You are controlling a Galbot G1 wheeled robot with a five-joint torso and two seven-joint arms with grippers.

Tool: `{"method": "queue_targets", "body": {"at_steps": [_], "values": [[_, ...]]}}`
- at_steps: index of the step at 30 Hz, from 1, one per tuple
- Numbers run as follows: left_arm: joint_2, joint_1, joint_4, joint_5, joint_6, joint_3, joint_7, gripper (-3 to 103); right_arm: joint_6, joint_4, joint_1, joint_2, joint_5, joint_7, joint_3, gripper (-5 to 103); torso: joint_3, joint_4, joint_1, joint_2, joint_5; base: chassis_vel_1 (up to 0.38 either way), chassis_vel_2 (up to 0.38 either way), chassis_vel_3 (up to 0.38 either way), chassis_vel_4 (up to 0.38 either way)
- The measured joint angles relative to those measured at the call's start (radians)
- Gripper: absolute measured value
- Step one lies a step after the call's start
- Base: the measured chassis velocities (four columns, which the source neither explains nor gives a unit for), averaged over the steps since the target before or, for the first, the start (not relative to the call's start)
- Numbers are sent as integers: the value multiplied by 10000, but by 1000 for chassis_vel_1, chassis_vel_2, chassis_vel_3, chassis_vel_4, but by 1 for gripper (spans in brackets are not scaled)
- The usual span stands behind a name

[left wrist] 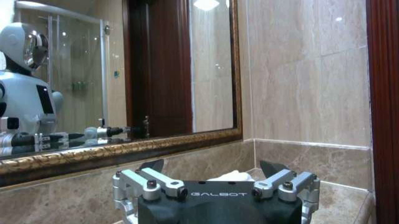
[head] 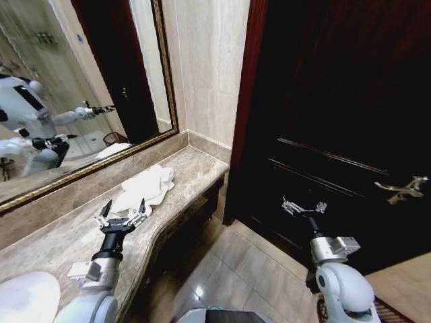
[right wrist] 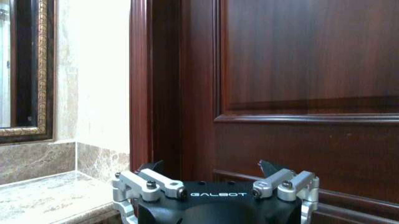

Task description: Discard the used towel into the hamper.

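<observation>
The left gripper (head: 123,210) hovers over the marble counter (head: 60,245), fingers spread wide and empty, just short of the crumpled white towel (head: 146,188). The right gripper (head: 304,206), also spread and empty, faces the dark wooden door (head: 337,101). A framed mirror (head: 81,87) lines the wall.

The right gripper (right wrist: 215,170), silver-linked with black fingertips, has its fingers spread apart, facing a dark reddish-brown panelled wooden door (right wrist: 299,93). Beside the door frame runs a cream stone wall (right wrist: 93,70), with the beige marble worktop (right wrist: 44,196) meeting it and a gilt-framed mirror (right wrist: 25,70) above its back edge.
</observation>
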Motion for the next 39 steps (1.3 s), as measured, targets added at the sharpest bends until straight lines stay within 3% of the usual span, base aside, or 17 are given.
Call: {"method": "queue_targets", "body": {"at_steps": [7, 12, 21, 39], "values": [[201, -81, 102, -316, 153, -27, 2, 100, -133, 21, -68, 45, 5, -36, -14, 100, 0, -1, 0, 0, 0, -80, 59, 69, -77], [1121, -525, 260, -1145, 1184, -271, -31, 100, -206, 42, -140, 98, 6, -371, 46, 100, 1, 0, 2, -1, 0, -25, 44, 52, -30], [2105, -1743, 1019, -2034, 2425, -80, -231, 100, -219, -43, -25, 151, -282, -252, 32, 100, 0, -1, -2, 0, -1, 0, 0, 0, 0], [3677, -3429, 2740, -3133, 3174, 230, -300, 100, -221, -183, -105, 138, -556, 33, 602, 100, 1, -1, -1, 0, -3, 0, 0, 0, 0]]}}
